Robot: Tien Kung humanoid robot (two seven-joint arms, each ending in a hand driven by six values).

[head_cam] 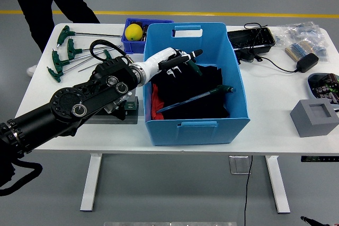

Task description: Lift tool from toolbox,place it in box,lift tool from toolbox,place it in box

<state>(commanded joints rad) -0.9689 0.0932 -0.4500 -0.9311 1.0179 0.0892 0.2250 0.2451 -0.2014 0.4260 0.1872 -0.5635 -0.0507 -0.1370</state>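
A: Where the left arm [74, 110] enters from the lower left, what is its attitude?

B: It runs diagonally up and to the right across the white table [275, 115]. Its black joint housings pass over the grey tool stand [130, 104], hiding most of it. The white wrist crosses the left wall of the blue box [197, 125].

A: State the condition of the left hand [177, 62].

B: It is inside the box, above the black cloth [185, 91], with its fingers curled round a green-handled tool [192, 68]. The handle end projects to the right of the fingers. The hand is level with the box's upper half, palm turned roughly downward.

A: What else lies in the box?

B: A second green-handled tool [198, 97] lies diagonally on the cloth, handle towards the right wall. A red item [154, 104] shows at the cloth's left edge.

A: Further back?

B: Several green T-handle tools [66, 54] lie on the table's far left. A small blue bin [132, 43] holding a yellow fruit [133, 32] touches the box's far left corner. A person's legs [47, 1] stand beyond the far left edge, away from the table items.

A: The right arm?

B: Only the tip of its hand is visible, at the bottom right corner.
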